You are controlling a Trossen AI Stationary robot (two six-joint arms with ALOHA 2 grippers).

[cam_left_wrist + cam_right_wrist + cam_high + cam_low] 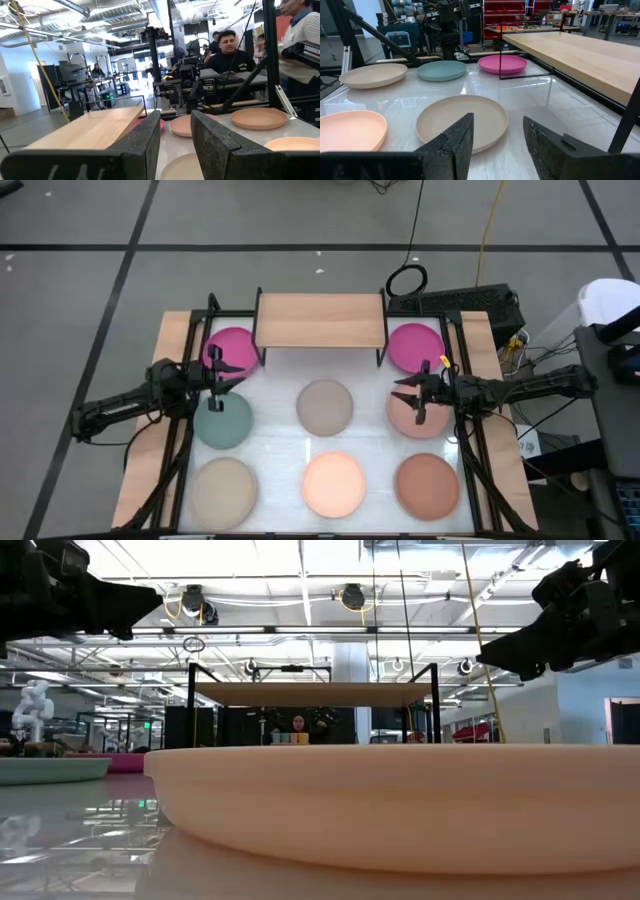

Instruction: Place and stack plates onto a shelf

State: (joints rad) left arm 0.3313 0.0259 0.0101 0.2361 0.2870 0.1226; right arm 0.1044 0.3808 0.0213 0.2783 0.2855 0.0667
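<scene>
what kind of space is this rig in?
Likely an open robotics lab or workshop: exposed ceiling ducts, other workbenches with equipment, red storage racks, and people seated beyond the table.

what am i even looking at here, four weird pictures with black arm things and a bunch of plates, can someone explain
It is a robot with two dark arms at a white table. One picture looks straight down, one sits at table height behind a peach-orange plate, and two ride on the wrists.

The left gripper hovers part open by the near edge of the left magenta plate, the right gripper part open over the pale pink plate. Neither holds anything.

Eight round matte plates lie on the table: two magenta, teal, grey-beige, pale pink, tan-beige, peach-orange, reddish-brown. The low shelf with a light wooden top and black legs stands at the far edge with no plate on it.
</scene>
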